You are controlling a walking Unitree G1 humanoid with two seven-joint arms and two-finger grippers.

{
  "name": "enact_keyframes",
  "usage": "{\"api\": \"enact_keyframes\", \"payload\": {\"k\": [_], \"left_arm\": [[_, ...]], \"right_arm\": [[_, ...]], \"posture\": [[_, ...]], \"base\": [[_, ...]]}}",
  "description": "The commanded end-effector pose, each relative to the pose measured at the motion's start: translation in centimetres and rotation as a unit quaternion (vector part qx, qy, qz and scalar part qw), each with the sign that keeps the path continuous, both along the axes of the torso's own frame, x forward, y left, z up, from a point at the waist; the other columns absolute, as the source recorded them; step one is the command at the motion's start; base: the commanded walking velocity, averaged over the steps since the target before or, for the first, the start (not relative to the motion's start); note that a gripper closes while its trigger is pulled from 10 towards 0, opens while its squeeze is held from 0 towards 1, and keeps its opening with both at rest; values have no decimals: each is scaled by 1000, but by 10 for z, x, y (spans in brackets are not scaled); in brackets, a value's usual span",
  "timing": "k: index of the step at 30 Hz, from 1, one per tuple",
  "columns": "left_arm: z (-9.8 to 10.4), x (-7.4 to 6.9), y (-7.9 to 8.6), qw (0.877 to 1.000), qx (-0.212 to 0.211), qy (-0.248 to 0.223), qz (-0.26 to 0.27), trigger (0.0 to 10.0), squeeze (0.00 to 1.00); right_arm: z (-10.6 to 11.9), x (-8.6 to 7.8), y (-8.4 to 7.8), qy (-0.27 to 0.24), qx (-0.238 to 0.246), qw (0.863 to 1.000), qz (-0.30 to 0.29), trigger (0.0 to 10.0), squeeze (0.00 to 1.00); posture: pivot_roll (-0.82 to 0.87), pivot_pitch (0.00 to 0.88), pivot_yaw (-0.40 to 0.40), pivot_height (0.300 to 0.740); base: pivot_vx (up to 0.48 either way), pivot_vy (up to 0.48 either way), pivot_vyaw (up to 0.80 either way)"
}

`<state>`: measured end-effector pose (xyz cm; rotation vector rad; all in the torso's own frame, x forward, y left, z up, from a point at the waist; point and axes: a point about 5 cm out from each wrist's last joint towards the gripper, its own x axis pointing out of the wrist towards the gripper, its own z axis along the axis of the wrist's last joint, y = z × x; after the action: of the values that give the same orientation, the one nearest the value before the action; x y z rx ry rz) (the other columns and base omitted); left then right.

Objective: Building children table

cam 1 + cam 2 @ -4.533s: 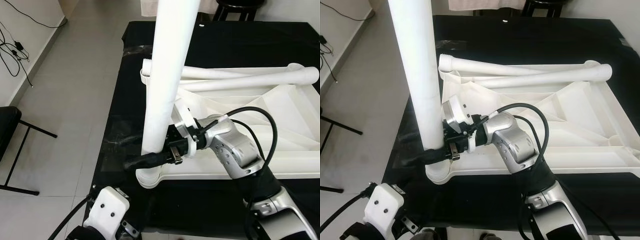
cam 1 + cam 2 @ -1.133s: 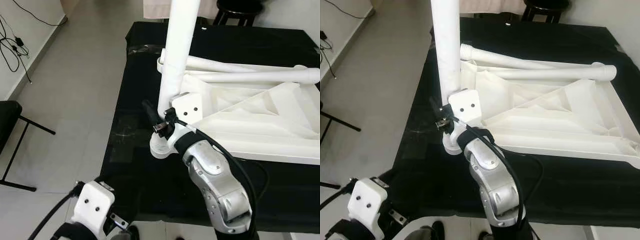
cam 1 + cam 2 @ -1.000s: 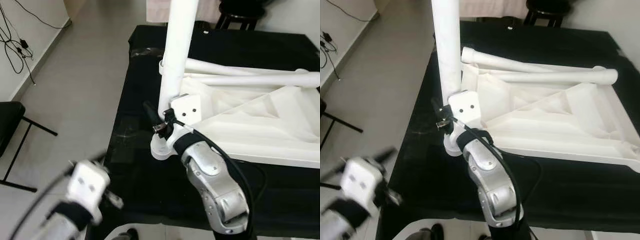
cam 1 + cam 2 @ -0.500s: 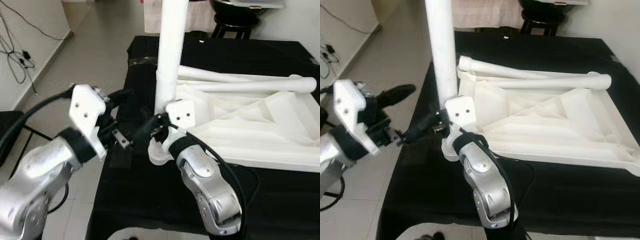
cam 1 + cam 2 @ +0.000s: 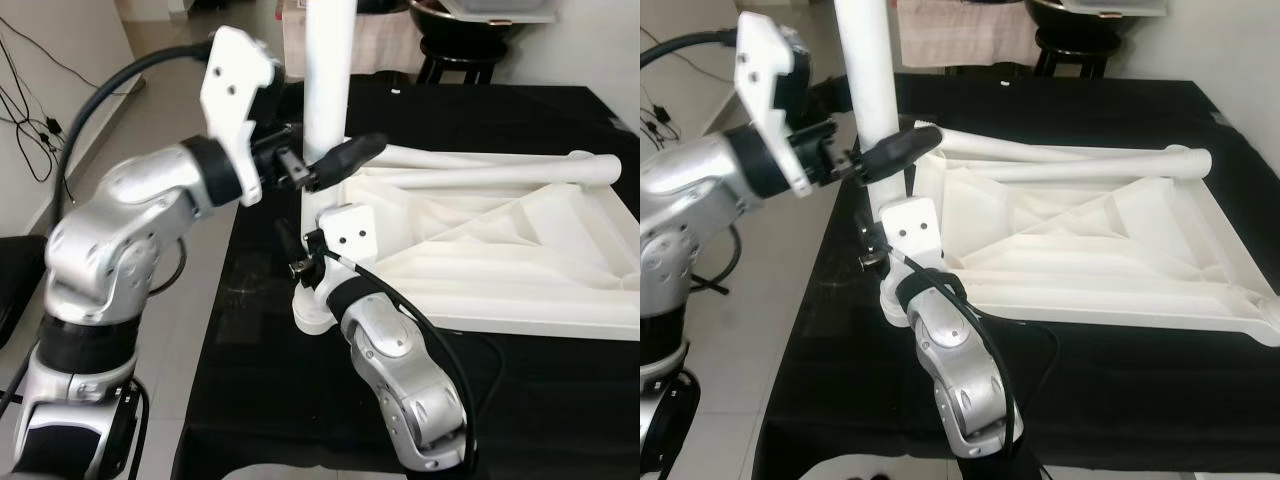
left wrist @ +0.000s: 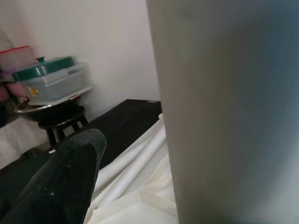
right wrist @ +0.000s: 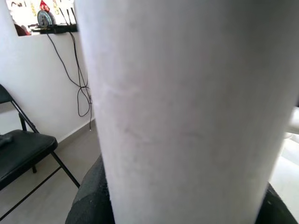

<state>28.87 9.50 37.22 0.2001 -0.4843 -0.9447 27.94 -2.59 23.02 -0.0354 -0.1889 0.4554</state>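
The left pincer [image 5: 325, 160] is now up at the tall white plastic table leg [image 5: 326, 75], its two black fingers spread apart, one on each side of the tube and not yet pressing it. Half a sec ago it was lower and well off to the left of the leg; one sec ago the arm was only swinging up from beside the counter. In the left wrist view one black fingertip [image 6: 70, 177] sits just beside the tube.

The right pincer [image 5: 296, 250] sits low on the same leg, near the base, and it has stayed there through the last sec. Its wrist view shows dark fingers on both sides of the tube, so it looks clamped on the leg.

The leg stands upright in the corner socket [image 5: 312, 312] of the white upside-down children table top [image 5: 500, 260], which lies on the counter on top of a black cloth [image 5: 1120, 390]. Two more white legs [image 5: 1070, 158] lie loose along the far edge of the top.

My reading: the left arm comes as 2nd support, prob. to steady the leg higher up or push it down into the socket. So leg no. 1 seems nearly seated, the others are still waiting.
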Motion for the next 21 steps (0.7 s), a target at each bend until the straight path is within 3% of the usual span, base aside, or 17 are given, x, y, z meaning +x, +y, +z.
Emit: {"api": "enact_keyframes", "payload": {"k": [1,2,3,6,7,21], "left_arm": [[0,3,-5,1000,7,1,-7,10000,0],[1,6,-9,1000,14,8,-12,10000,0],[2,8,-12,1000,20,15,-16,7725,0],[2,11,-15,999,27,20,-23,7725,0],[2,12,-17,999,29,27,-30,0,0],[-6,10,-36,993,35,85,-74,0,0]], "right_arm": [[-23,1,4,61,-4,998,9,10000,0],[-22,1,5,60,-4,998,9,10000,0],[-22,1,5,60,-3,998,9,10000,0],[-22,1,5,60,-2,998,8,10000,0],[-22,1,5,61,-2,998,7,10000,0],[-22,3,5,58,-9,998,6,10000,0]], "posture": [[63,164,7,740],[63,166,12,740],[63,168,12,740],[63,168,12,740],[62,169,12,740],[60,170,11,740]], "base": [[0,0,0],[0,0,0],[0,0,0],[0,0,0],[0,0,0],[0,0,0]]}}
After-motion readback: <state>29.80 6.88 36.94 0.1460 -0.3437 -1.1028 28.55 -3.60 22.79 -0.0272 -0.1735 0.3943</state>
